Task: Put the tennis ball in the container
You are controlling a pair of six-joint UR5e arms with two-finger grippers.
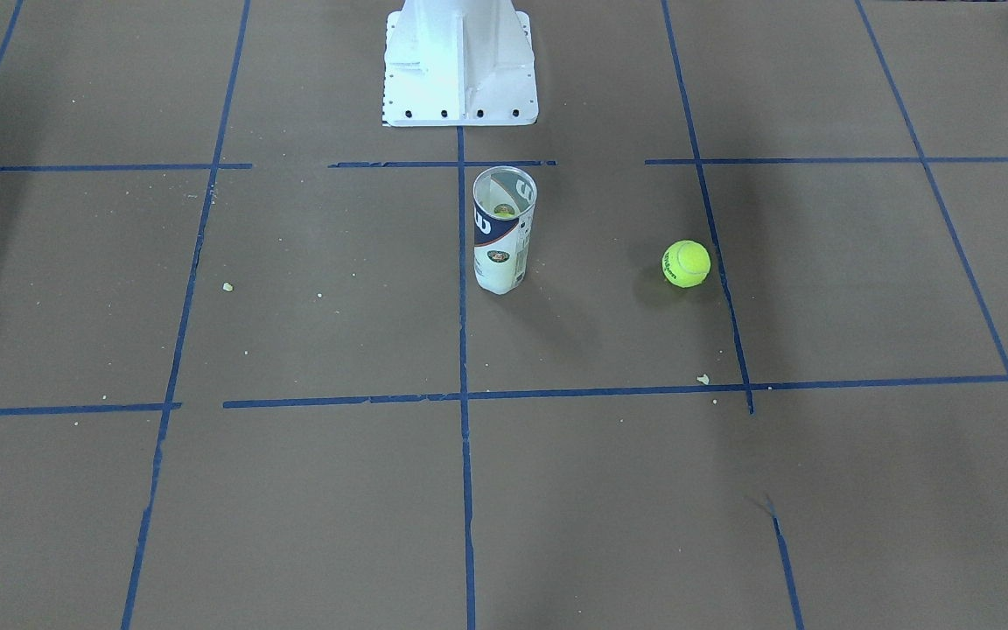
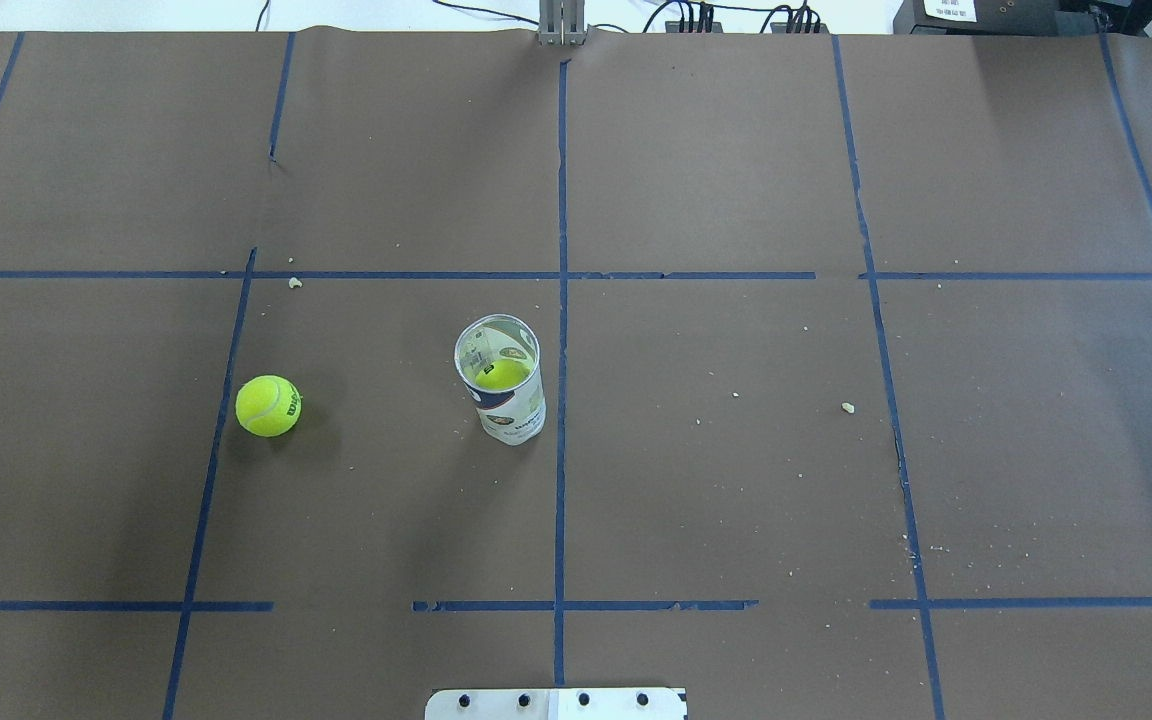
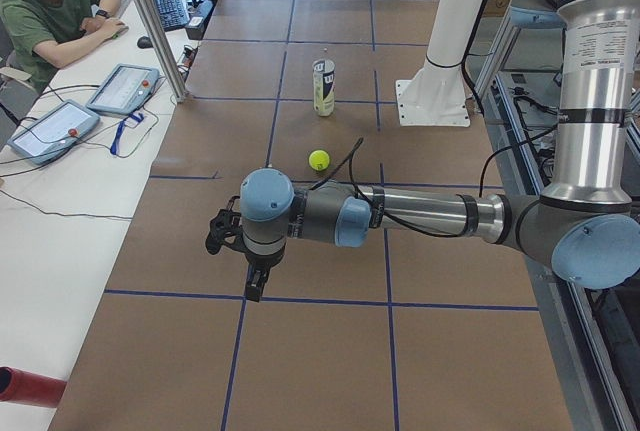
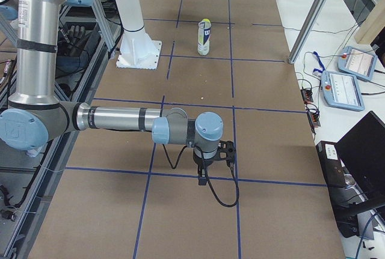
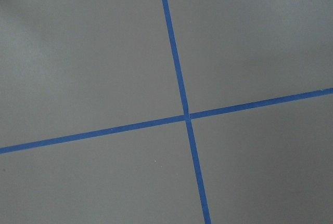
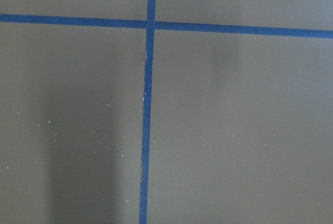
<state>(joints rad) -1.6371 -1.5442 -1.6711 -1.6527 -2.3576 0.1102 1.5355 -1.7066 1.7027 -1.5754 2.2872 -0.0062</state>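
Note:
The tennis ball (image 1: pixel 686 263) (image 2: pixel 268 405) (image 3: pixel 319 160) lies alone on the brown table, on the robot's left side. The container (image 1: pixel 504 232) (image 2: pixel 506 395) (image 3: pixel 323 86) (image 4: pixel 205 38) stands upright near the middle, its mouth open, with another yellow-green ball (image 2: pixel 501 375) low inside it. My left gripper (image 3: pixel 216 233) hangs over the table far from both, seen only in the exterior left view. My right gripper (image 4: pixel 228 151) shows only in the exterior right view, equally far away. Both are open. Both wrist views show only table and blue tape.
The white pedestal (image 1: pixel 460 66) (image 2: pixel 556 703) stands at the robot's edge behind the container. Blue tape lines grid the table (image 2: pixel 736 450). An operator (image 3: pixel 50 11) sits at a side desk with tablets (image 3: pixel 120 86); a laptop (image 4: pixel 361 169) stands beside the other end.

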